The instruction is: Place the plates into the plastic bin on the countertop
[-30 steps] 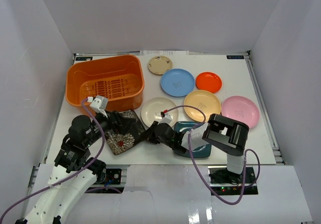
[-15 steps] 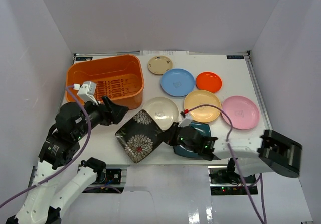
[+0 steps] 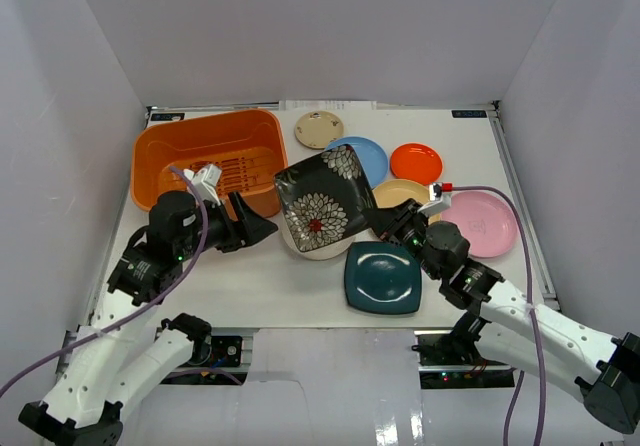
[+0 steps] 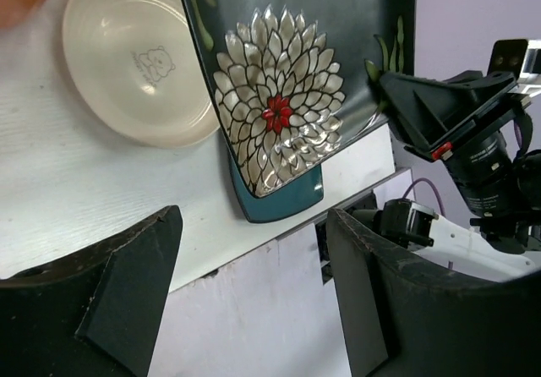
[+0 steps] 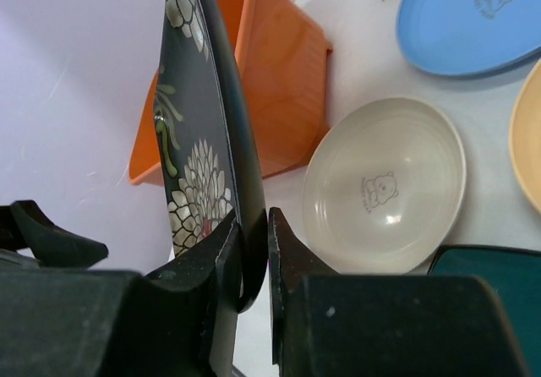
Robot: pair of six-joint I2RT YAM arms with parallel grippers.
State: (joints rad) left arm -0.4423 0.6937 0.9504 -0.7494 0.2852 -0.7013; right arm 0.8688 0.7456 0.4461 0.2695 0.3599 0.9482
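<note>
Pinches, with right gripper (image 3: 386, 223) and jaws narrow, the lower right edge of black floral square plate (image 3: 324, 200). Holds it tilted above flat white countertop (image 3: 250, 288), patterned face toward the overhead camera, just right of large orange plastic bin (image 3: 158, 156) and not inside it. Points left gripper (image 3: 256, 232), spread wide and empty, at that plate from beside the bin's near right corner.

Hides a good deal behind the held plate: most of round cream plate (image 3: 316, 250) (only a near crescent visible from above) and the left edge of round light blue plate (image 3: 368, 156). Covers part of round peach-yellow plate (image 3: 402, 193) with the right wrist. Leaves dark teal square plate (image 3: 382, 278) flat and whole near the front edge, with round pink plate (image 3: 481, 223), round orange-red plate (image 3: 416, 163) and small tan round plate (image 3: 319, 129) uncovered elsewhere. Cuts off right arm (image 3: 560, 344) at the overhead view's lower right corner.

Shows, from the left wrist, the teal plate only as a sliver under the floral one; from the right wrist, the floral plate edge-on, nearly upright, the bin partly blocked behind it.

Shows small printed bear (image 5: 378, 193) at the cream plate's centre and another on the light blue plate; fine marks beside them too small to read. Same for small blue label (image 3: 470, 114) at the countertop's far edge.
</note>
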